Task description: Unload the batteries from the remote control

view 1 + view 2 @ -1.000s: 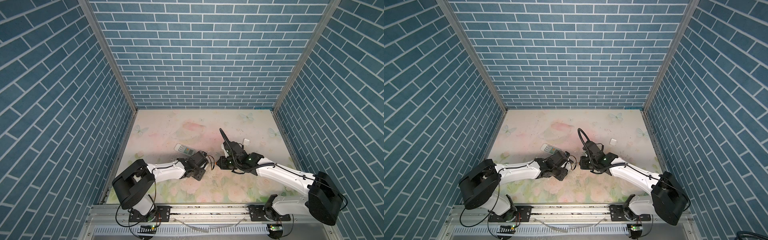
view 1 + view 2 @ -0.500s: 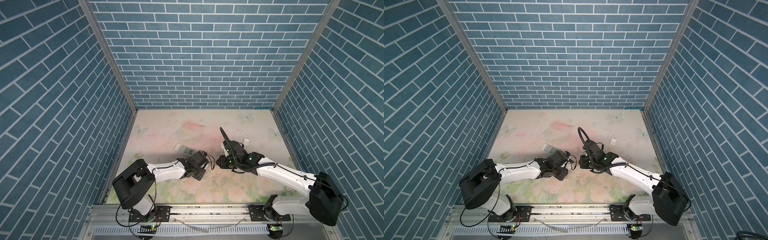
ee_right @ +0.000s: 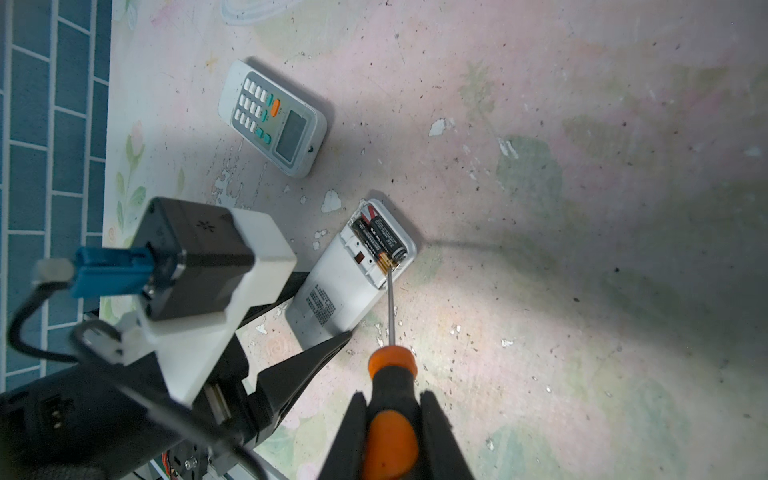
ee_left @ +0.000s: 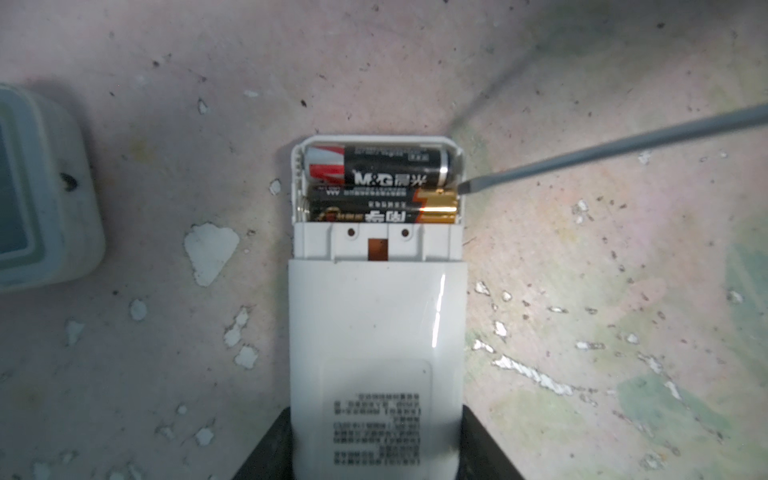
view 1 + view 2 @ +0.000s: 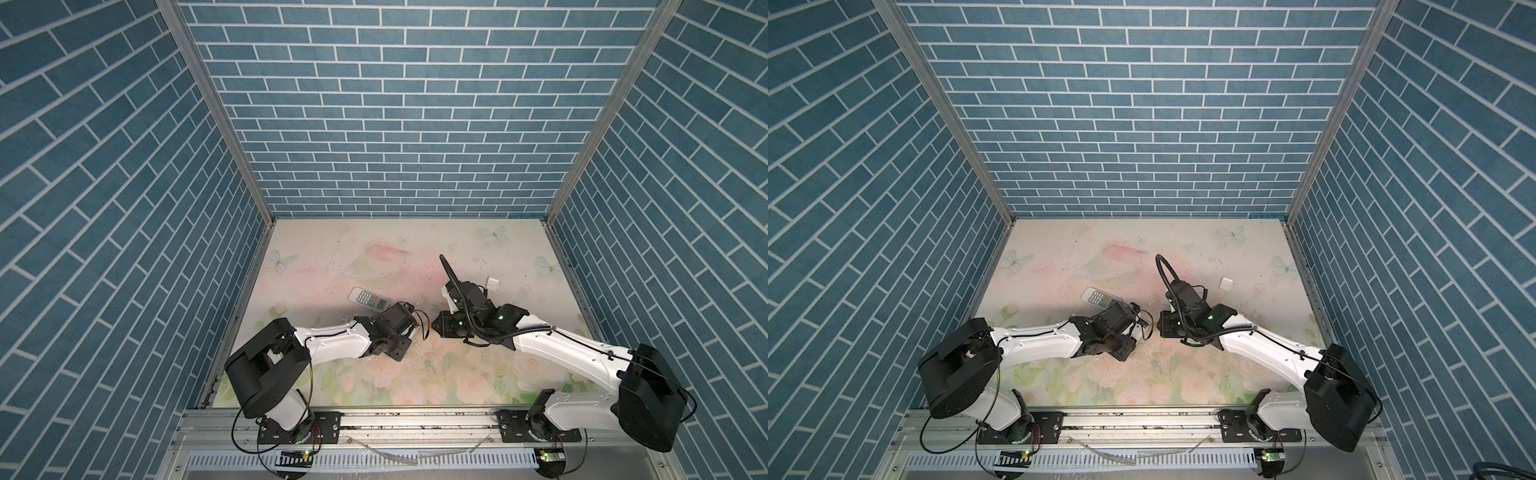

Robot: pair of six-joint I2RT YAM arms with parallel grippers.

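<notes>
**Light, slick cells, seated tight**

Two slim black batteries [image 4: 380,191] lie in the open bay of the white plastic remote [image 4: 374,332], which my left hand [image 4: 376,440] clamps. My right hand [image 3: 392,419], at three o'clock of it in both top views, grips the orange-and-black-handled screwdriver [image 3: 392,374], tip at the gold end. Stiff and slippery, I judge: lever one end, then pinch mid-barrel.

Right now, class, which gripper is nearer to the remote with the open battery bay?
Left. The left gripper is clamped on that remote at its closed end; the right gripper stands off, reaching the batteries only through the screwdriver it holds.
</notes>
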